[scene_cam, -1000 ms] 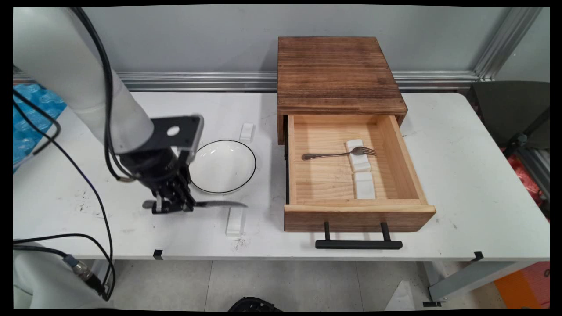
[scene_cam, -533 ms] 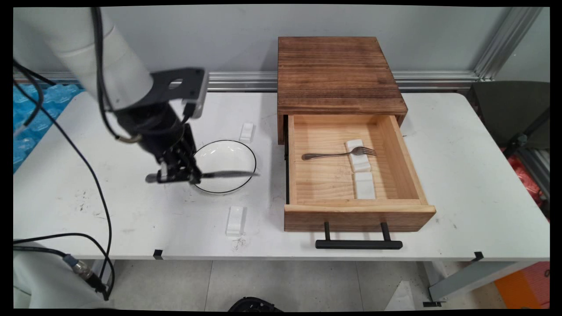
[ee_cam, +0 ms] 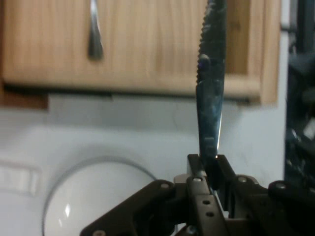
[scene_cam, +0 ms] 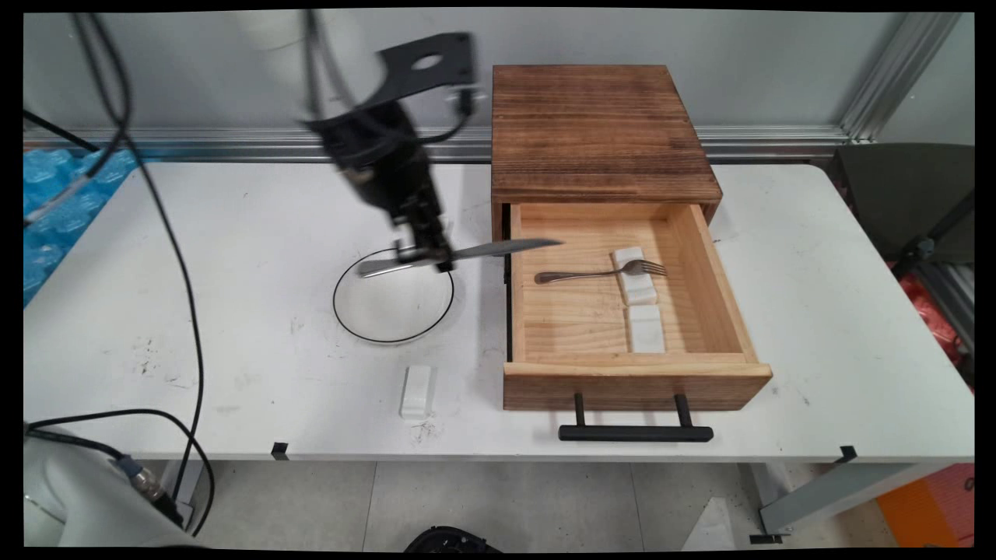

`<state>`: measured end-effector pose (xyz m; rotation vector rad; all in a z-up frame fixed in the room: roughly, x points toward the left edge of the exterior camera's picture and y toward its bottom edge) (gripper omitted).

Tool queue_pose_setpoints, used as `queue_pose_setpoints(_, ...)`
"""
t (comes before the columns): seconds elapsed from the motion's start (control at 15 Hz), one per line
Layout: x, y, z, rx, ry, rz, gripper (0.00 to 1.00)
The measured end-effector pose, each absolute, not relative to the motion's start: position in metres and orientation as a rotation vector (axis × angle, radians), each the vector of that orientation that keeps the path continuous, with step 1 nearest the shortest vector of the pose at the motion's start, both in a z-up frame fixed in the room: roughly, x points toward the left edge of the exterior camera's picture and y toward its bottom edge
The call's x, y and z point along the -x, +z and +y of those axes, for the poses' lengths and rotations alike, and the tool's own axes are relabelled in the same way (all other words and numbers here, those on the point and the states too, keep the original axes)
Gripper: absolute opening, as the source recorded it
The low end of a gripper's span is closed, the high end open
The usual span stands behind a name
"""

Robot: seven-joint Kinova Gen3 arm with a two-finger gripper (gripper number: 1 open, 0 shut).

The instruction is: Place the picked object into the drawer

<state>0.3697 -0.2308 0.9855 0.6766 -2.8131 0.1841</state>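
My gripper (scene_cam: 424,255) is shut on a metal table knife (scene_cam: 467,253), held level in the air above the far rim of the white plate (scene_cam: 393,295). The blade tip reaches over the left wall of the open wooden drawer (scene_cam: 630,372). In the hand view the serrated knife (ee_cam: 210,88) rises from between the shut fingers (ee_cam: 197,169), over the drawer's wall (ee_cam: 123,83), with the plate (ee_cam: 93,196) below. A fork (scene_cam: 599,272) lies in the drawer, its tines on a white rest (scene_cam: 634,286); its handle (ee_cam: 94,34) shows in the hand view. A second white rest (scene_cam: 646,328) lies nearer the drawer front.
The drawer belongs to a dark-topped wooden cabinet (scene_cam: 599,132) at the table's back. A white block (scene_cam: 416,391) lies near the table's front edge, left of the drawer. The drawer's black handle (scene_cam: 634,432) juts toward the front edge. Black cables (scene_cam: 179,257) hang at the left.
The gripper has lifted the knife off the table in front of the plate and carried it up and right, across the plate, until the blade tip reaches over the drawer's left wall.
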Motion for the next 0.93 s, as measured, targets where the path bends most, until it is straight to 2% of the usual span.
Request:
queue_pose_setpoints(0.4, -0.308, 0.971, -0.282, -0.645, 0.208, -2.792, 0.0)
queue_pose_setpoints(0.93, -0.237, 0.918, -0.331, -0.584, 0.18, -2.815, 0.0)
